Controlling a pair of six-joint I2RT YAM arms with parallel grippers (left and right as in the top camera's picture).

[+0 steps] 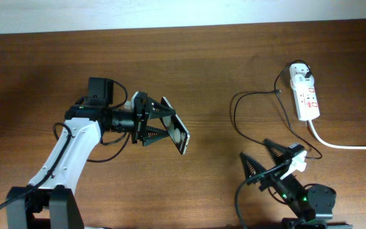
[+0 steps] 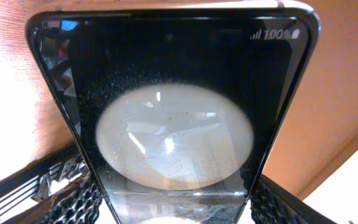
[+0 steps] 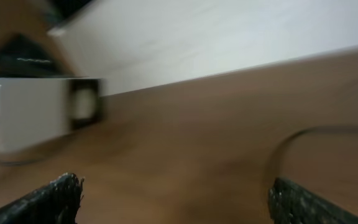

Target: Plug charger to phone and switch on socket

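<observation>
My left gripper (image 1: 150, 125) is shut on the phone (image 1: 178, 132) and holds it tilted above the table's middle. In the left wrist view the phone (image 2: 173, 106) fills the frame, its glossy black face showing a large white glare spot, with my fingers (image 2: 178, 208) clamped on both its edges. The charger (image 1: 250, 117), a thin black cable, loops over the table from its plug in the socket (image 1: 306, 94), a white power strip with red switches at the far right. My right gripper (image 1: 262, 159) is open and empty below the cable loop. The blurred right wrist view shows open fingers (image 3: 176, 199) and a dark cable curve (image 3: 291, 146).
The socket's thick white lead (image 1: 342, 145) runs off the right edge. A blurred white block (image 3: 36, 115) stands at the left of the right wrist view. The table's far edge meets a white wall (image 1: 170, 13).
</observation>
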